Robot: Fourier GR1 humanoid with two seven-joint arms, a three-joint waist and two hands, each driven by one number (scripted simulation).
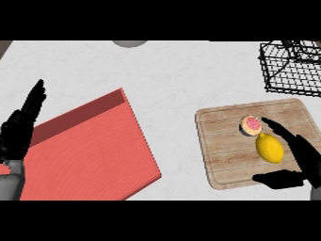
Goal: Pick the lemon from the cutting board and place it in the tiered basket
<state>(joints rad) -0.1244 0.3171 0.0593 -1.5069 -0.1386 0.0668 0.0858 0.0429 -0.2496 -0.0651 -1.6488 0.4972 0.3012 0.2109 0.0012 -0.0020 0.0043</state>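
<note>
In the head view we take the cutting board (pixel 222 141) as our landmark: the lemon (pixel 270 148) lies near its middle, touching a small round sliced fruit with a pink face (pixel 251 124) that sits just above it. Our right hand (pixel 303 160) comes in over the board's lower right corner, its fingers stretched out straight alongside the lemon's right side and its thumb held apart below the lemon, so the hand is open and has hold of nothing; whether a finger touches the peel we cannot tell. The tiered basket (pixel 298 70), a black wire frame, stands on the counter (pixel 177 80) beyond the board's upper right corner, and we can see nothing in it. We judge the task barely begun: the grasp, the lift and the carry to the basket are all left to do. Our left hand (pixel 20 127) rests open, fingers up, far left of the board, over a red tray (pixel 93 150). A grey round object (pixel 129 43) peeks in well above the board. We can read no brand, label or writing anywhere.
</note>
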